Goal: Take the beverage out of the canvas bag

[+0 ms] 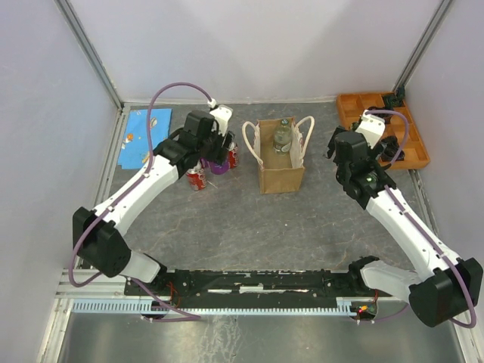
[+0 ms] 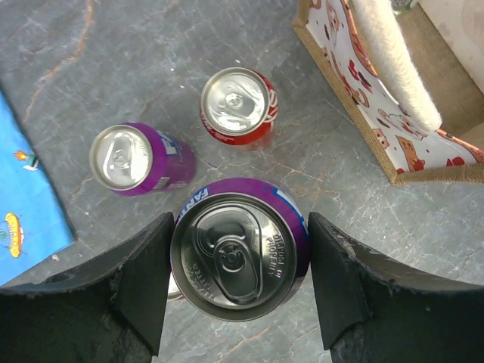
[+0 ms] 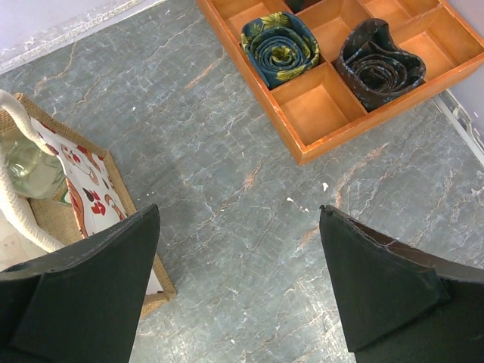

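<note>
Left gripper [image 2: 240,249]: jaws clamped on purple can [image 2: 239,268], held left of canvas bag [image 1: 281,170]. Right gripper [image 3: 234,227]: spread, empty. Handling: lower upright onto table [image 2: 151,45], clear of red can [image 2: 237,106], before releasing.

An orange wooden tray [image 1: 350,105] is sitting at the far right corner of the grey marbled tabletop [image 1: 249,227], its rim lying close to the right edge. A rolled blue-green patterned tie [image 3: 280,48] is resting in one compartment and a rolled dark tie [image 3: 380,63] is filling the one diagonal to it, while other compartments are standing bare. A blue printed sheet [image 1: 146,138] is lying flat at the far left corner.
</note>
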`<state>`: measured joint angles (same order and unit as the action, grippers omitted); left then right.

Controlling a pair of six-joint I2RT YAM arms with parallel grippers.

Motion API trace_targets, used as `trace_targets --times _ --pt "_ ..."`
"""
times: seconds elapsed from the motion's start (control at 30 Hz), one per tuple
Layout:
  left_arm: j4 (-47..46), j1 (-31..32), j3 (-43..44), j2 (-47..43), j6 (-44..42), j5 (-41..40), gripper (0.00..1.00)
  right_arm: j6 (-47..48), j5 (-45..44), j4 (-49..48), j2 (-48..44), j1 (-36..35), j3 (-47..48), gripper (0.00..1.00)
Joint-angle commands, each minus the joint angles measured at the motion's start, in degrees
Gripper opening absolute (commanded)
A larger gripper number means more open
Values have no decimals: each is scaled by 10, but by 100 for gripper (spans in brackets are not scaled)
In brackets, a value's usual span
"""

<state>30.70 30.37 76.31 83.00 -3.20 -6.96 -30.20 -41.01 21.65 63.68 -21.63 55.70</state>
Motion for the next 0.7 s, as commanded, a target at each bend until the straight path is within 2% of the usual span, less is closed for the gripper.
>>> trace_targets --times 0.0,0.3,0.67 --pt "-127 18 -8 6 23 0 3 1 -18 -18 -20 2 12 94" --pt "-146 26 -47 58 18 -20 3 0 -26 -18 -31 2 -2 94" --pt "-194 35 -106 70 5 -42 5 -4 -22 -21 -19 2 2 94"
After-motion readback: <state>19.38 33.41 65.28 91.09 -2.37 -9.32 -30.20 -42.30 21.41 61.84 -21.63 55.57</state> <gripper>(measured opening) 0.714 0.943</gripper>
